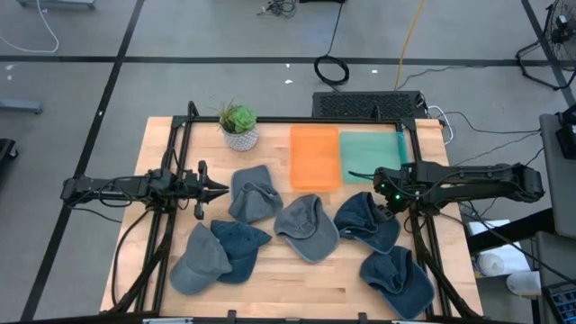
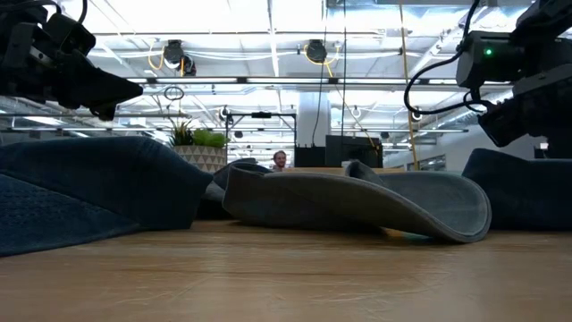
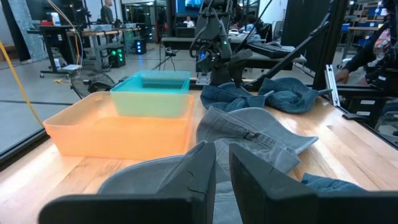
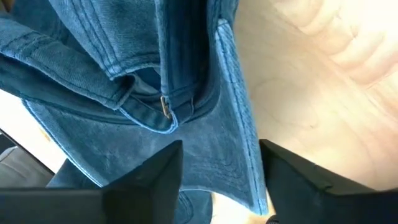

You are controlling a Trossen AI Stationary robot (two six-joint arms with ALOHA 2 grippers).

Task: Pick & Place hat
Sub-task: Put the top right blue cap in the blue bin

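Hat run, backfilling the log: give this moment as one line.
right gripper: open over dark blue hat | left gripper: shut, waiting by grey hat | orange bin: empty

Two dark, slender jointed arms flank the table, black cables looping along them. A green light glows on the right arm [image 1: 468,184]; each ends in two matte black fingers [image 4: 149,180].

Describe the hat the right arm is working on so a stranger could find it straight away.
Start at the teal bin at the back right of the wooden table. Directly in front of it lies a dark blue denim cap, with the right gripper poised over its back edge, jaws apart. Its neighbour to the left is a paler grey cap, and the other dark cap on this side lies nearer the front edge.
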